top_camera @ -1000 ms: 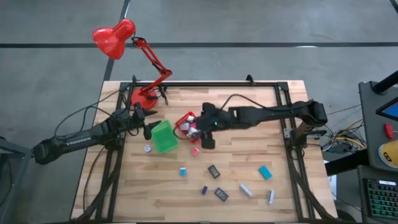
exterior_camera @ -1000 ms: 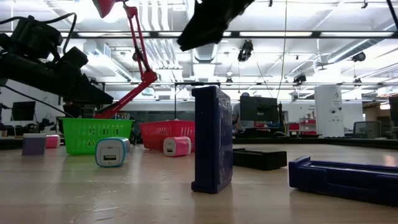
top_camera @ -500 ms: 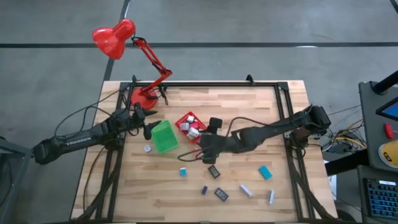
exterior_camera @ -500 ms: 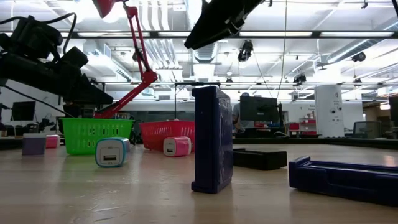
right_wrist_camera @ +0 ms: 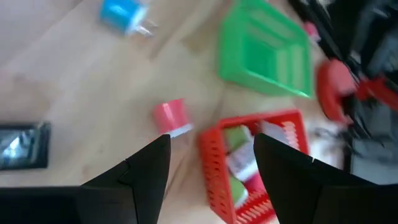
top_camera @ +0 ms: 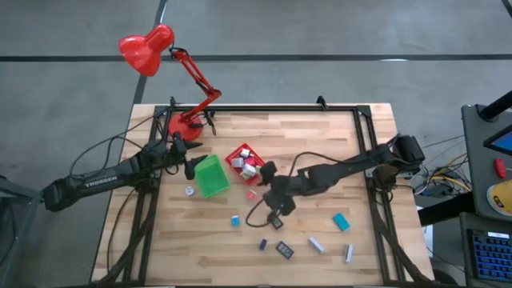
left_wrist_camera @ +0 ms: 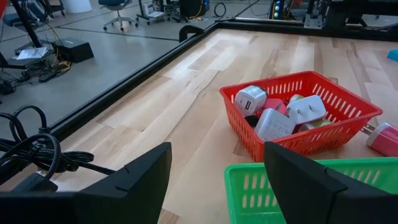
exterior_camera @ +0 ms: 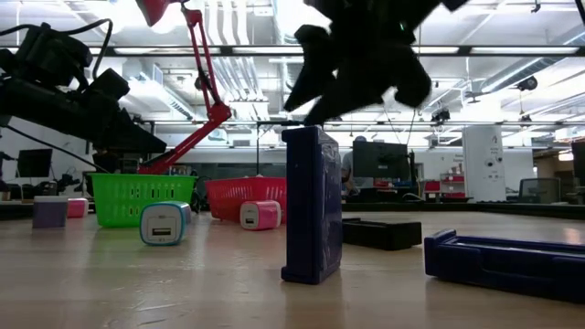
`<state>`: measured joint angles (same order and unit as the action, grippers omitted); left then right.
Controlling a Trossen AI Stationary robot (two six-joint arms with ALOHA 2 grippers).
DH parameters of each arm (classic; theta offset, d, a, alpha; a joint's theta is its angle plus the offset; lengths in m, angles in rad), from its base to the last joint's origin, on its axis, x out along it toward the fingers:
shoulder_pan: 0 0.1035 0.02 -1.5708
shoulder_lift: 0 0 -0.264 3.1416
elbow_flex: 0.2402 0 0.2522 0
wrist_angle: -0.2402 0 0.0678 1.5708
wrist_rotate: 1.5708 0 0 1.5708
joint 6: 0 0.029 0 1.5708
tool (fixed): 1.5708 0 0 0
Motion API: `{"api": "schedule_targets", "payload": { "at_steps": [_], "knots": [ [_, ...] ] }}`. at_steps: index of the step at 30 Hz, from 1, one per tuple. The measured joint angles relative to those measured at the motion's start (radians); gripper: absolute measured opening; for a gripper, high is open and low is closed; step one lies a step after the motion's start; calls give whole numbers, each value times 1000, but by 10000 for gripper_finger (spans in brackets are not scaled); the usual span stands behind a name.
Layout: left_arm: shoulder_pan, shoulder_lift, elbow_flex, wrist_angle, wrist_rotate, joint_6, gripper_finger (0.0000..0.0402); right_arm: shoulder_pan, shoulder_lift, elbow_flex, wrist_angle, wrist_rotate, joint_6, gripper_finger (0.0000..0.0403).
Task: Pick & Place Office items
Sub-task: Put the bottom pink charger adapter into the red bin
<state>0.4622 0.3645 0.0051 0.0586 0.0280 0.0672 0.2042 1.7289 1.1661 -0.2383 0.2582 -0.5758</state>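
Waiting at the left side of the table, the left gripper (top_camera: 190,159) hangs just beside the green basket (top_camera: 211,176) with its claw apart and nothing in it; the green basket looks empty in the left wrist view. Next comes the red basket (left_wrist_camera: 300,112); it already holds a pile of small plugs, white, grey, red and green. A pink plug (right_wrist_camera: 171,116) lies on the wood just outside it; a blue plug (top_camera: 236,220) lies nearer the front. The right gripper (top_camera: 276,203) hangs above the middle of the table, over a flat black piece (top_camera: 274,222); its claw is apart and empty. The other office items lie spread over the front of the table. They look small, light, hard and a bit smooth; I think a grab across the flat sides is best.
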Motion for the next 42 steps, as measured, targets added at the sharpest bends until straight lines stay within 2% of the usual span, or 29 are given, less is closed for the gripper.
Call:
{"api": "schedule_targets", "payload": {
  "at_steps": [3,10,13,23,27,33,42],
  "knots": [
    [0,0,0,0,0,0,257,-31,0,-31,79,-108,-40,226],
    [0,0,0,0,0,0,257,-121,4,-114,302,-374,18,226],
    [0,0,0,0,0,0,257,-146,7,-156,362,-440,14,226],
    [0,0,0,0,0,0,257,-151,10,-283,544,-453,-43,226],
    [0,0,0,0,0,0,257,-166,57,-319,646,-454,-29,226],
    [0,0,0,0,0,0,257,-202,138,-325,741,-509,42,226],
    [0,1,0,0,0,0,257,-197,166,-306,757,-550,50,226]
  ]
}}
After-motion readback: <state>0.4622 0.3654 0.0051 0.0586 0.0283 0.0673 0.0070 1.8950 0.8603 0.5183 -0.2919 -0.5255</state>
